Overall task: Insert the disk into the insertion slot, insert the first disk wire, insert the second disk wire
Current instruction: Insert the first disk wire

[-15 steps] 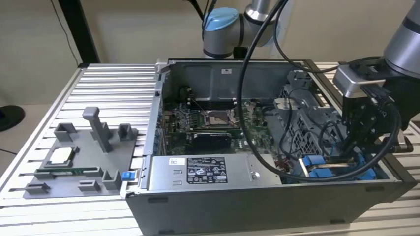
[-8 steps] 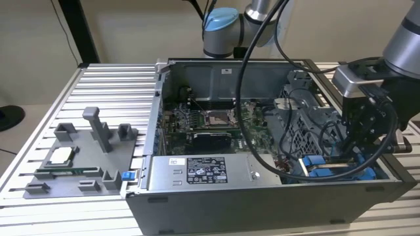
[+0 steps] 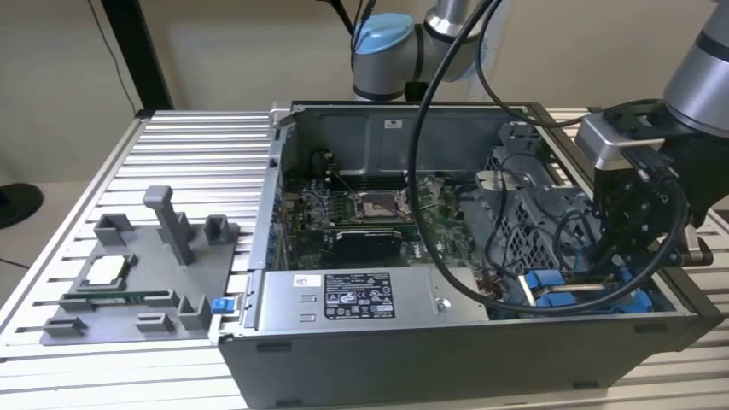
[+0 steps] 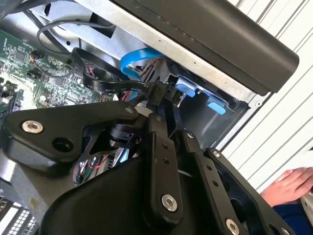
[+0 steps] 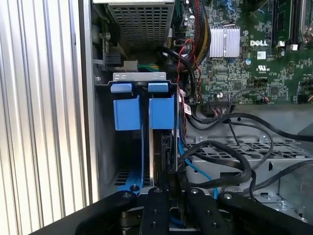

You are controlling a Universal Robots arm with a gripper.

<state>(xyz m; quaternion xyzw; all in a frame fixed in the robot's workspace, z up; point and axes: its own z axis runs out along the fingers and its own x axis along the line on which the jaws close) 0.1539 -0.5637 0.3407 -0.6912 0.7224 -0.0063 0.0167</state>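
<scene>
The end effector (image 4: 171, 126) was nearly closed, pinching a black disk wire (image 4: 157, 92) connector; the arm (image 3: 695, 77) angled down into the computer case (image 3: 456, 359) beside the insertion slot (image 5: 126, 112).

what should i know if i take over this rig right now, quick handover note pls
Gripper: down inside the computer case at the drive bay corner; grip state unclear.
Disk: appears seated in the insertion slot, blue carrier showing.
Wires: black connector sits just ahead of the gripper; blue cable loops nearby. Can't tell if either is plugged in.
Done: disk insertion, apparently.
Left: both disk wires unconfirmed.
Note: a person's hand rests beside the case.
</scene>
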